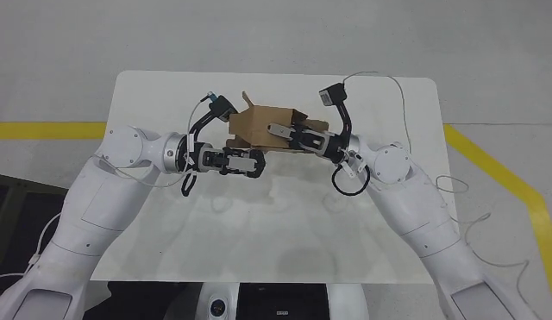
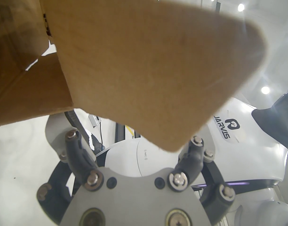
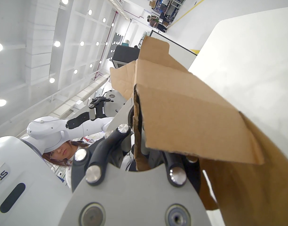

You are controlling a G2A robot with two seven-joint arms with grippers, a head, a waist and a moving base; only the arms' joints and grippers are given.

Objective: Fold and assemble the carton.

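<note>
A brown carton (image 1: 263,123), partly opened with flaps sticking out, is held well above the middle back of the white table (image 1: 285,234). My right gripper (image 1: 278,131) comes in from the right and is shut on one carton wall (image 3: 181,114), whose edge runs between the fingers (image 3: 118,132). My left gripper (image 1: 255,162) sits at the carton's near-left corner, its jaws spread open. A loose flap (image 2: 146,59) sticks out beside them.
The table's front half (image 1: 276,242) is bare white surface. A thin cable (image 1: 401,91) loops over the back right corner by the right arm. A yellow line (image 1: 52,130) runs along the grey floor on both sides.
</note>
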